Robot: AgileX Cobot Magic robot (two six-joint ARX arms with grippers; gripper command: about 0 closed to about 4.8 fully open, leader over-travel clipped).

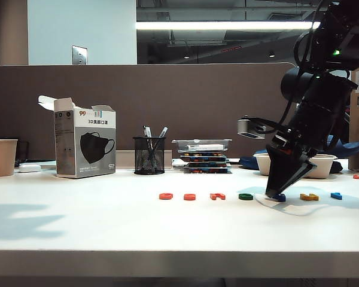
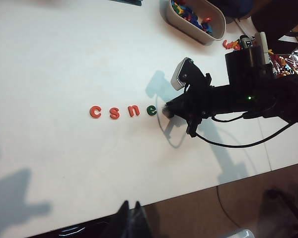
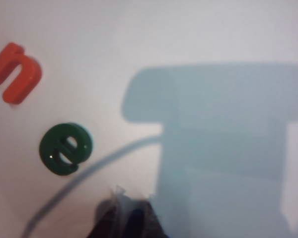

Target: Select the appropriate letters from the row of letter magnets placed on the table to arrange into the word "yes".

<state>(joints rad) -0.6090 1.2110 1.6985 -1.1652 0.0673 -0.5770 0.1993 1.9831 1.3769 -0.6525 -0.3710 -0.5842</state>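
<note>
The row of letter magnets lies on the white table (image 1: 107, 227): orange-red c (image 1: 166, 195), s (image 1: 189, 196) and n (image 1: 217, 196), a green e (image 1: 246, 196), the dark blue Y (image 1: 280, 198), a yellow one (image 1: 309, 197) and a light blue one (image 1: 336, 195). My right gripper (image 1: 279, 192) points down onto the dark blue Y. In the right wrist view its fingers (image 3: 114, 220) stand close around a dark blue shape (image 3: 135, 220), beside the green e (image 3: 65, 148) and the n (image 3: 15, 72). My left gripper (image 2: 130, 207) hangs shut and empty over the table's front edge, far from the letters.
At the back stand a paper cup (image 1: 1, 156), a mask box (image 1: 84, 143), a mesh pen holder (image 1: 149, 155), stacked trays (image 1: 201, 155) and a white bowl (image 1: 320, 164). A tub of spare magnets (image 2: 193, 17) sits behind the right arm.
</note>
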